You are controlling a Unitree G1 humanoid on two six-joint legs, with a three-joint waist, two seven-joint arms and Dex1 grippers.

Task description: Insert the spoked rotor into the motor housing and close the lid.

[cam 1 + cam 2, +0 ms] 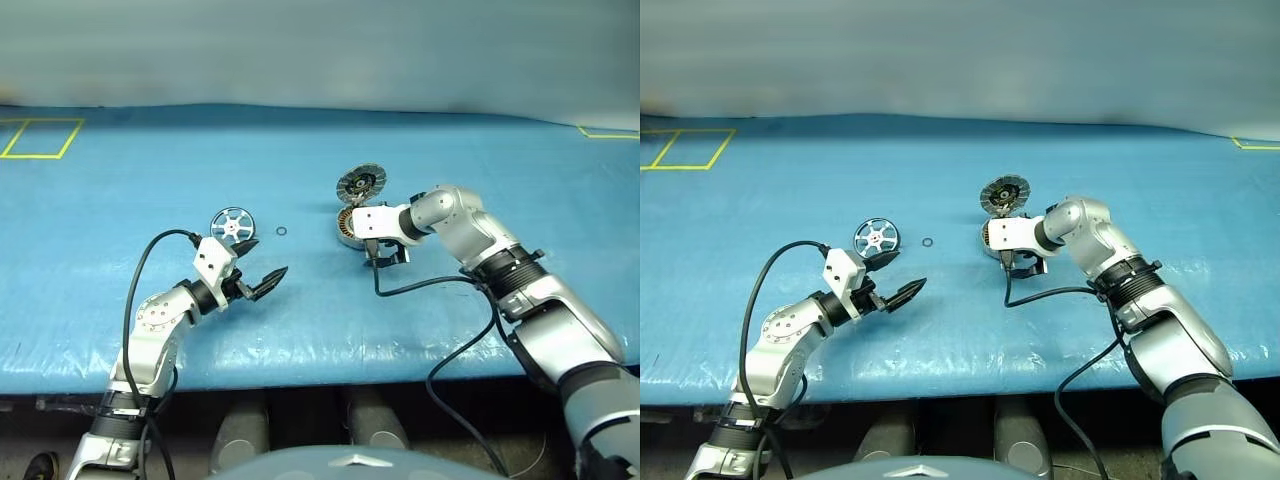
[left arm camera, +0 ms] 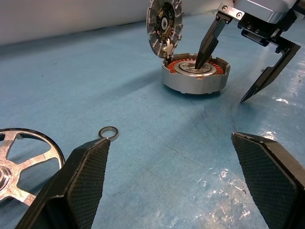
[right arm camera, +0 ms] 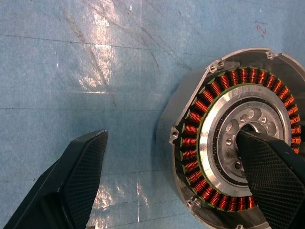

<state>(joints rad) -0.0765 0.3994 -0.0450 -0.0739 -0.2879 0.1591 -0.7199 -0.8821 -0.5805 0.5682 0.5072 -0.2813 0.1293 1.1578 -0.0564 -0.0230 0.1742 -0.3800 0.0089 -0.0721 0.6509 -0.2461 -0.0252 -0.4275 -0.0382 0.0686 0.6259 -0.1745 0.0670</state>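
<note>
The spoked rotor (image 1: 232, 224) is a small silver wheel lying flat on the blue table, left of centre. To its right stands the motor housing (image 1: 349, 229), with copper windings (image 3: 213, 89) ringing its inside. Its lid (image 1: 361, 183) stands upright on the hinge at the far side, dark ribbed face showing. My right gripper (image 2: 220, 83) is open and points down astride the housing's near wall. One finger (image 2: 206, 45) reaches into the centre hub and the other (image 2: 269, 76) hangs outside. My left gripper (image 1: 268, 258) is open and empty, just in front of the rotor.
A tiny thin metal ring (image 1: 282, 231) lies on the table between the rotor and the housing. Yellow tape lines (image 1: 40, 138) mark the far left of the table and its far right corner. Black cables (image 1: 430, 285) trail from both wrists.
</note>
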